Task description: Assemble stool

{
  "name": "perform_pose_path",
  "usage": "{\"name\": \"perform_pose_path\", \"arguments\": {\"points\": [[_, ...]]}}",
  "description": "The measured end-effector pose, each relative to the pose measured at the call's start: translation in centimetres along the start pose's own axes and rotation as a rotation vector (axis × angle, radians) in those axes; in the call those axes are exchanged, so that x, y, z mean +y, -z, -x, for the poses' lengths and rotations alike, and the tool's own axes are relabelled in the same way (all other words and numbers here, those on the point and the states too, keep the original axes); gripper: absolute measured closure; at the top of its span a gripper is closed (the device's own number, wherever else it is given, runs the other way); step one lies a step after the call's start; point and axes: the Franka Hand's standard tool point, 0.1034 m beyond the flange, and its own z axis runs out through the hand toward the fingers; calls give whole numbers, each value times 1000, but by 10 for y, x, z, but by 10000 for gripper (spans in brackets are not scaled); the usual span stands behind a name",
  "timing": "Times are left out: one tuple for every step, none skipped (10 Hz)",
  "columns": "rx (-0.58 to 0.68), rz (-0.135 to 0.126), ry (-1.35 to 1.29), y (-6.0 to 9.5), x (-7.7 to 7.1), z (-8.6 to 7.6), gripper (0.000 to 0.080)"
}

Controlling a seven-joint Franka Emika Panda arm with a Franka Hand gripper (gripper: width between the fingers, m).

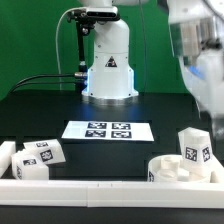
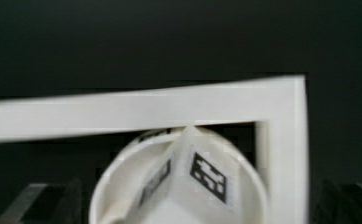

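- The arm (image 1: 193, 45) comes down at the exterior view's right, blurred. Its gripper (image 1: 210, 110) hangs over the near right part of the black desk (image 1: 40, 110).
- The jaws are apart. The exterior view is smeared there, and the wrist view shows the jaws only as dim shapes at its edges.
- The seat (image 1: 165, 171) lies flat at near right, just inside the rail (image 1: 90, 190).
- A leg (image 1: 194, 148) stands upright at the seat's right side, its tag facing the camera. Whether it sits in the seat or just behind it is unclear.
- In the wrist view a tagged part, probably this leg (image 2: 181, 175), shows just beside the rail's corner (image 2: 276, 110).
- A second leg (image 1: 38, 158) and a third leg (image 1: 6, 160) lie at near left.
- The marker board (image 1: 110, 130) lies mid-desk.
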Motion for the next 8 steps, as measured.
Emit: {"name": "perform_pose_path", "arguments": {"points": [[-1, -10, 99, 4, -2, -2, 151], [0, -5, 175, 1, -1, -2, 151], [0, -5, 243, 1, 0, -2, 151], [0, -4, 301, 1, 0, -2, 151], [3, 3, 424, 2, 0, -1, 151], [5, 8, 558, 5, -3, 0, 151], [3, 11, 701, 7, -5, 1, 151], [13, 18, 843, 7, -5, 2, 151]]}}
